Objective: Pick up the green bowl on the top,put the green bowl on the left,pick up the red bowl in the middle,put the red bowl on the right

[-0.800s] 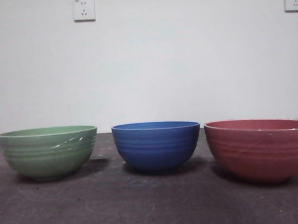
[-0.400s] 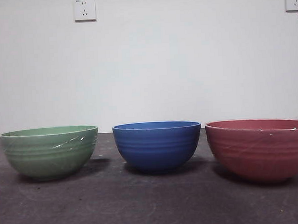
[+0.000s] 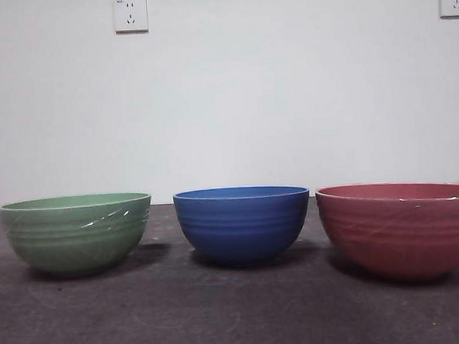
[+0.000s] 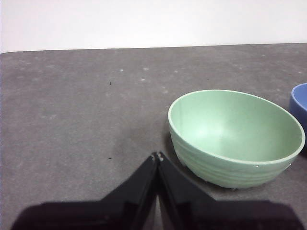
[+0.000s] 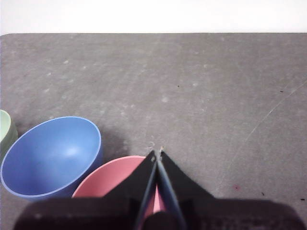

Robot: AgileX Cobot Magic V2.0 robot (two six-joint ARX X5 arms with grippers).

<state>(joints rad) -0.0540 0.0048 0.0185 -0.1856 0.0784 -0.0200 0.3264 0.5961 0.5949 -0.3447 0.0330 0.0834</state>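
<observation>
The left gripper [image 4: 158, 155] was seen pressed together above the table [image 3: 222, 319], beside the green bowl [image 3: 76, 233] standing leftmost. The right gripper [image 5: 157, 153], also pressed together, was held over the red bowl [image 3: 399, 228], rightmost; the blue bowl [image 3: 242, 223] stood between.

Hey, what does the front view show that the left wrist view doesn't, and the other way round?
Only the front view shows the glossy pinkish-red ridged bowl, standing apart at one end of the row, the whole round blue bowl in the middle, and two white wall sockets. Only the left wrist view shows the left gripper, jaws closed and holding nothing, and the empty inside of the green bowl. Both show the glossy muted-green ridged bowl upright on the dark grey table; the wrist view catches only a sliver of the blue bowl.
</observation>
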